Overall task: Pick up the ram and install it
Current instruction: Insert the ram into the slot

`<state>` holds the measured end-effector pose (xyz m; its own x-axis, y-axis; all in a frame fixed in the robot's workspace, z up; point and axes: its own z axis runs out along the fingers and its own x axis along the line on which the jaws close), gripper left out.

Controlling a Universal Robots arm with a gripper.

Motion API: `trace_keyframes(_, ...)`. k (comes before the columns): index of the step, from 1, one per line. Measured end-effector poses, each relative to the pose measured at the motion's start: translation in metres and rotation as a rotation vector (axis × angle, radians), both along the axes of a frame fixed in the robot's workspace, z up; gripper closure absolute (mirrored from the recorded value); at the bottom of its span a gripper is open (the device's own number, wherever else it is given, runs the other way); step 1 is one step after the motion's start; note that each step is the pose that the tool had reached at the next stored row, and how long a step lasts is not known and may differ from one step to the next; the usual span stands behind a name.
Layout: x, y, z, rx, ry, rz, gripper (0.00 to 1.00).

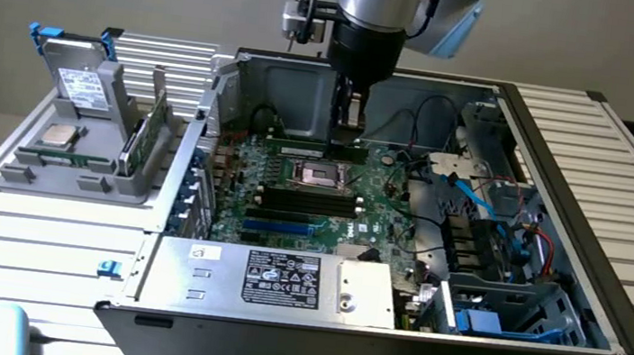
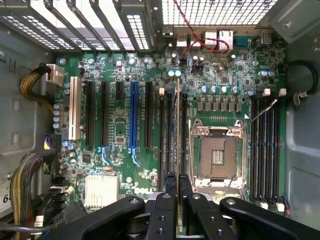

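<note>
— Where can anything come down?
— From above. The case (image 1: pixel 614 268) lies open on the desk (image 1: pixel 44 235), and the motherboard (image 2: pixel 120 125) is low and flat around the open socket (image 2: pixel 217 155).
— The sides?
— The power supply (image 1: pixel 268 280) walls the near edge. The drive cage (image 1: pixel 496 299) and its blue cable (image 1: pixel 469 199) crowd the exterior view's right. The far wall (image 1: pixel 285 92) rises close behind the arm. Outside, a grey holder (image 1: pixel 75 177) stands just beside the case.
— Around the jaws?
— Tight. The ram (image 2: pixel 177 115) is held on edge in the jaws, above the board. Braided cables (image 2: pixel 30 85) bunch at the board's edge by the case wall.
</note>
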<state>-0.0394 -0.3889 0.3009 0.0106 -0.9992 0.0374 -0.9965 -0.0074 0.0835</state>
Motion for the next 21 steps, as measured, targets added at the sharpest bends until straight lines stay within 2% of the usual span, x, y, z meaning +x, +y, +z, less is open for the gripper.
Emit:
trace_keyframes(17, 0.001, -0.0002, -0.0309, -0.0002, 0.0000, -0.006, 0.86)
trace_keyframes(21, 0.001, -0.0018, -0.0376, -0.0013, 0.0001, -0.007, 0.86)
